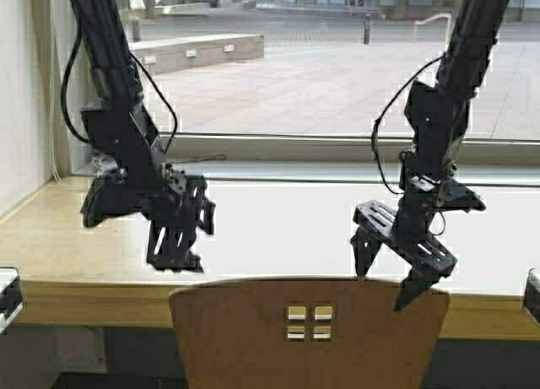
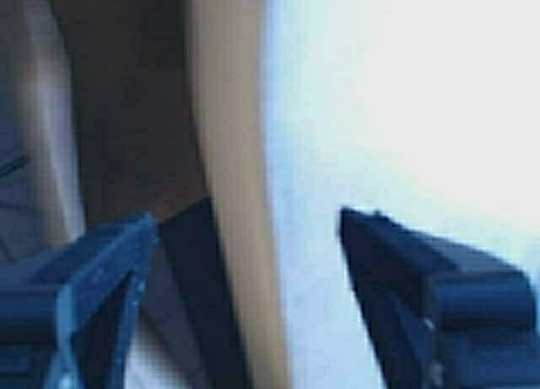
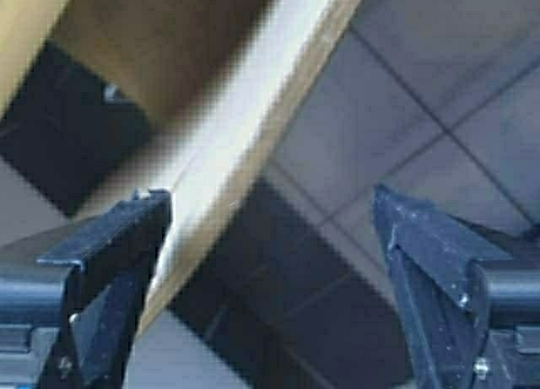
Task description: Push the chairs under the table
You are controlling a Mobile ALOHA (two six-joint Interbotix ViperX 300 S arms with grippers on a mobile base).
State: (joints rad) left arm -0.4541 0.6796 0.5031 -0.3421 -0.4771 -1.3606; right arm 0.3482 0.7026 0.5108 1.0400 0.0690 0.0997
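One tan plywood chair (image 1: 308,334) shows at the bottom centre of the high view. Only its curved backrest with four small square holes is in view, and its top edge stands against the table's light-wood front edge (image 1: 93,303). The pale tabletop (image 1: 287,229) runs under the window. My left gripper (image 1: 175,256) hangs open above the tabletop near its front edge, left of the chair. In the left wrist view (image 2: 249,229) its jaws straddle the wood edge (image 2: 236,153). My right gripper (image 1: 382,288) is open at the backrest's upper right corner. In the right wrist view (image 3: 270,199) a tan edge (image 3: 253,144) runs beside one finger.
A large window (image 1: 337,60) with a sill stands behind the table and a white wall (image 1: 17,85) on the left. Parts of my frame show at the lower left (image 1: 8,294) and lower right (image 1: 532,294). Grey floor tiles (image 3: 439,94) lie below the chair.
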